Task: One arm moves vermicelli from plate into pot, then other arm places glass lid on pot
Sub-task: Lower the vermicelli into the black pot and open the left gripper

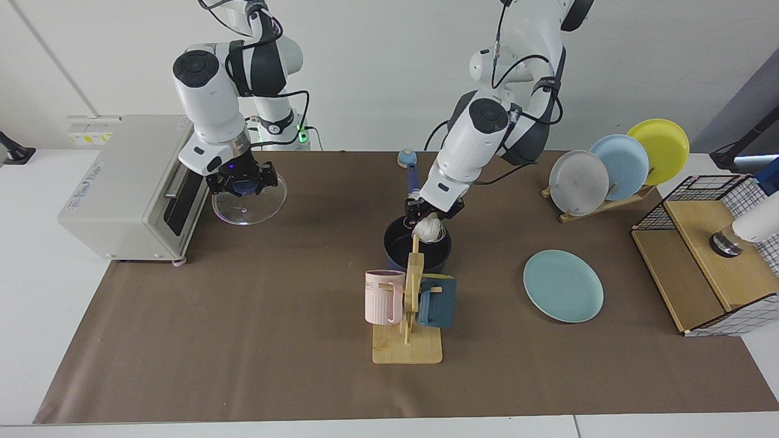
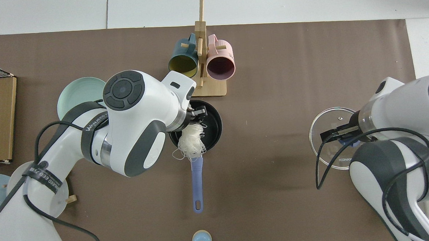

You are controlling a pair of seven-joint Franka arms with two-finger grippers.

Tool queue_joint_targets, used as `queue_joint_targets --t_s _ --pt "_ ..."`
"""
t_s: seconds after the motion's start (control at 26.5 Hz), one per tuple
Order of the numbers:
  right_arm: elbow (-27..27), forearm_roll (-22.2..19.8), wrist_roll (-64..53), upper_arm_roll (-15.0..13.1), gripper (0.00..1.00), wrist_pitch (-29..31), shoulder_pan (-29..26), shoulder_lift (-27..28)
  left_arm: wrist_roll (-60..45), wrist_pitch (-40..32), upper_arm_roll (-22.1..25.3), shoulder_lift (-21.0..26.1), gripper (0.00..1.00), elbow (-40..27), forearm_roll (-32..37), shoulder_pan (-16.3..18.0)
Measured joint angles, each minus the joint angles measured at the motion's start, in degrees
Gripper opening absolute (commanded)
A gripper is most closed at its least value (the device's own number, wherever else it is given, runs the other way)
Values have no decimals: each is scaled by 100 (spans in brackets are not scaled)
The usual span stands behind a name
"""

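In the top view the left arm hides part of the plate [image 2: 72, 91] and the pot [image 2: 215, 129] rim.

A plain white wall [image 1: 377, 73] runs behind a white worktop [image 1: 36, 292], most of it under a brown mat [image 1: 243, 340]. A beige toaster oven [image 1: 131, 182] sits at one end; a wooden box [image 1: 706, 267] with wire mesh stands at the other. The light is even.
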Motion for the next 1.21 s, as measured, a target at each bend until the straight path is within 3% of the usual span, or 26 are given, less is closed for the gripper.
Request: queue_joint_targets --t_s 0.45,0.79,0.87,0.94,1.02,1.06,1.21 --pt "22 0 0 -1 1 1 -28 1 0 685 -171 718 0 -130 142 -11" --pt "25 0 -2 -1 1 21 -95 1 0 939 -172 899 3 -293 305 -27" --pt "26 0 -2 1 1 28 -94 1 0 998 -173 921 17 -327 316 -27" --pt "26 0 -3 2 1 29 -94 1 0 1083 -172 938 47 -347 320 -27" --pt "26 0 -3 3 1 31 -94 1 0 1157 -170 953 86 -360 325 -27" --pt "26 0 -3 3 1 31 -94 1 0 1179 -168 963 100 -364 331 -27" --pt "28 0 -3 4 2 33 -93 1 -2 1240 -151 1003 100 -366 420 -24"
